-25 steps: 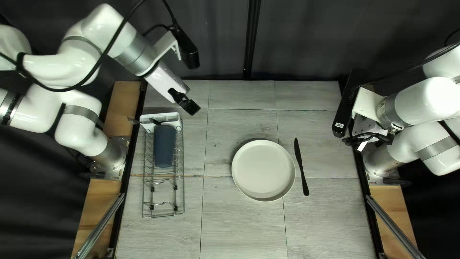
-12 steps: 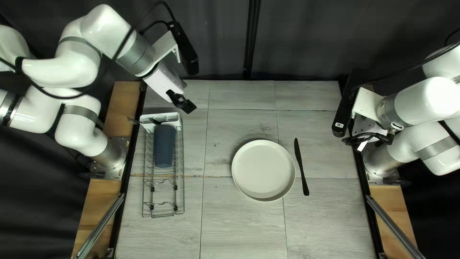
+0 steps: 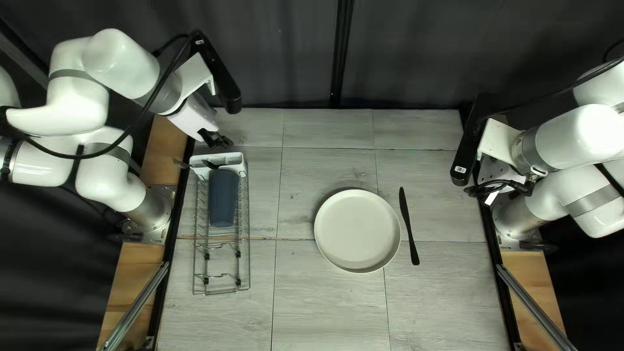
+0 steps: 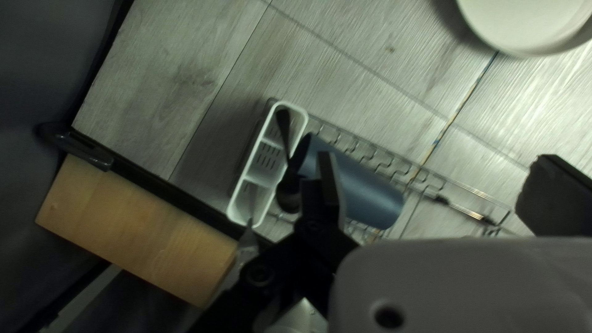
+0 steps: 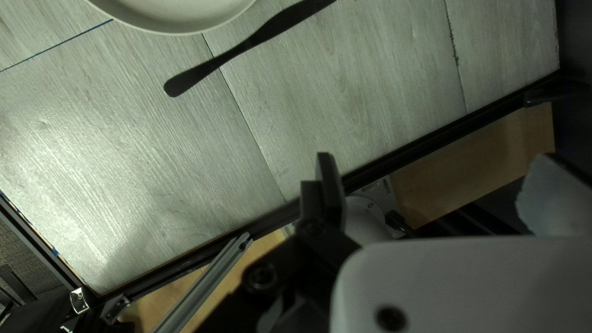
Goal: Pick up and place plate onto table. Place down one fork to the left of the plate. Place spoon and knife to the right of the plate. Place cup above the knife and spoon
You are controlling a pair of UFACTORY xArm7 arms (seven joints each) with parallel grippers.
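White cutlery holder [image 4: 266, 159] sits ahead of the left end effector [image 4: 436, 176], fingers apart; best straddle the spoon [image 4: 287, 195] squarely, avoiding the cup [image 4: 366, 188].

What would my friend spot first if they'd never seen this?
Probably the big white left arm and right arm at the table's sides. Next, the round pale plate near the middle, a dark knife beside it, and the blue cup in the wire rack.
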